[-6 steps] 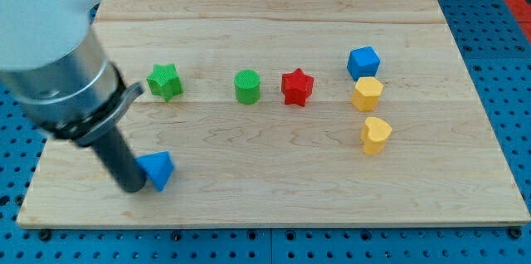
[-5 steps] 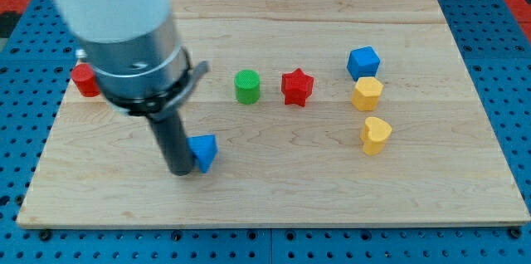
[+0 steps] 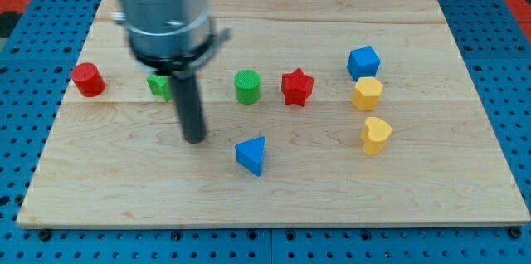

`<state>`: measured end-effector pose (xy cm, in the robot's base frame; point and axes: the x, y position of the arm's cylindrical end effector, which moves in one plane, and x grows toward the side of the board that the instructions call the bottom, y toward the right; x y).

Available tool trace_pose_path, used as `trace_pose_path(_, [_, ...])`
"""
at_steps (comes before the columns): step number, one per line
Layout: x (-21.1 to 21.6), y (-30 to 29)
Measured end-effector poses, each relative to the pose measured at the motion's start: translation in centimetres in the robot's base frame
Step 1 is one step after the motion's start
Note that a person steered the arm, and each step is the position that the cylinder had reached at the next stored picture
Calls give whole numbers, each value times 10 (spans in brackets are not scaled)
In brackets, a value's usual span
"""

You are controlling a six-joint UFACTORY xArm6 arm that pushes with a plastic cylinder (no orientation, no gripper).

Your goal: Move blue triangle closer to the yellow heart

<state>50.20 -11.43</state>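
The blue triangle (image 3: 251, 155) lies on the wooden board (image 3: 274, 198), a little below the board's middle. The yellow heart (image 3: 375, 135) lies to its right, near the board's right side, with a wide gap between them. My tip (image 3: 194, 139) rests on the board to the left of the blue triangle and slightly higher, apart from it, not touching.
A red cylinder (image 3: 87, 80) sits at the left. A green star (image 3: 159, 86) is partly hidden behind the rod. A green cylinder (image 3: 246, 86) and a red star (image 3: 297, 87) sit in the middle row. A blue cube (image 3: 363, 62) and a yellow hexagon (image 3: 367, 94) stand above the heart.
The blue triangle has slid to the right across the board, toward the yellow heart. My tip moved right with it, then came off it and now stands up and to its left.
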Motion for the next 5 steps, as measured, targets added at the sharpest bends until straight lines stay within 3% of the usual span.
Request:
trace_pose_path(1, [27,30])
trace_pose_path(2, [27,135])
trace_pose_path(3, [36,165])
trace_pose_path(4, [40,120])
trace_pose_path(5, [39,155])
